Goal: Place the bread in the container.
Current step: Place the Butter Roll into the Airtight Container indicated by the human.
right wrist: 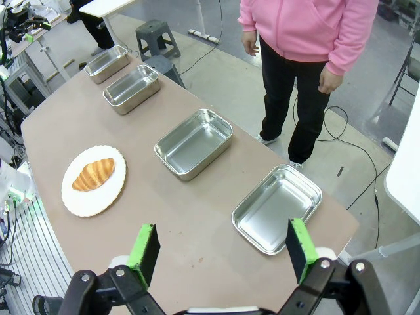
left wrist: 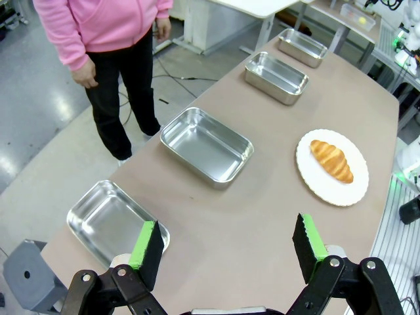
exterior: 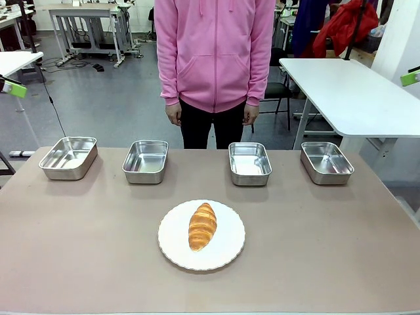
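The bread (exterior: 202,225), a golden-brown croissant, lies on a round white plate (exterior: 226,252) in the middle of the table, toward the near side. Beyond it, several alike empty steel pans stand in a row along the far edge; the container (exterior: 249,163) is one of them, and I cannot tell which. In the left wrist view my left gripper (left wrist: 226,221) hangs open high above the table's left end, the bread (left wrist: 331,160) far ahead on its right. My right gripper (right wrist: 220,226) is open too, high over the right end, with the bread (right wrist: 94,174) off to its left. Neither holds anything.
A person in a pink hoodie (exterior: 215,52) stands at the far edge behind the two middle pans, hands (exterior: 174,115) down at the sides. A white table (exterior: 354,92) stands beyond the back right corner. Bare tabletop (exterior: 328,243) lies on both sides of the plate.
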